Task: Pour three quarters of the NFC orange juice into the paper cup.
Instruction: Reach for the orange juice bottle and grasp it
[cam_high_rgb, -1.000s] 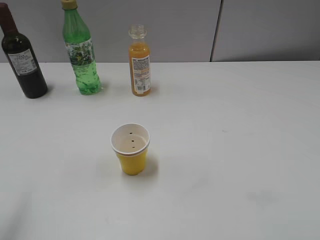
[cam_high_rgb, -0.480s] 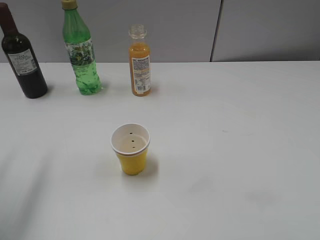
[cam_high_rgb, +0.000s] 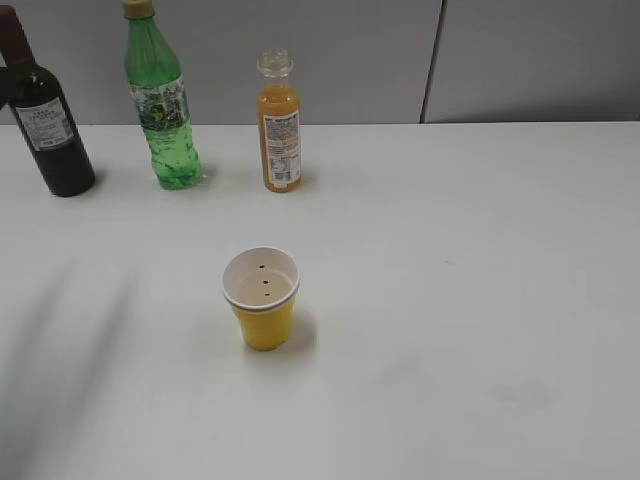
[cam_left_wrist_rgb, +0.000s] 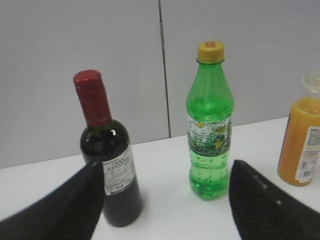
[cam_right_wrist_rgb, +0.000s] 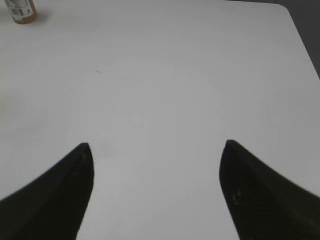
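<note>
The NFC orange juice (cam_high_rgb: 281, 125) stands uncapped and upright at the back of the white table; it also shows at the right edge of the left wrist view (cam_left_wrist_rgb: 302, 145), and its base shows at the top left of the right wrist view (cam_right_wrist_rgb: 20, 12). The yellow paper cup (cam_high_rgb: 262, 298) stands upright and empty in the middle, with dark specks inside. My left gripper (cam_left_wrist_rgb: 165, 172) is open and empty, facing the bottles from a distance. My right gripper (cam_right_wrist_rgb: 156, 146) is open and empty over bare table. Only the tip of my left gripper shows in the exterior view, at the left edge.
A dark wine bottle (cam_high_rgb: 42, 110) and a taller green bottle (cam_high_rgb: 160, 100) stand left of the juice along the back; both show in the left wrist view, wine bottle (cam_left_wrist_rgb: 107, 155) and green bottle (cam_left_wrist_rgb: 210, 125). A grey wall stands behind. The table's right edge (cam_right_wrist_rgb: 300, 40) shows.
A faint shadow at the lower left of the table has spread and shifted to the right. The bottles and the cup have not moved.
</note>
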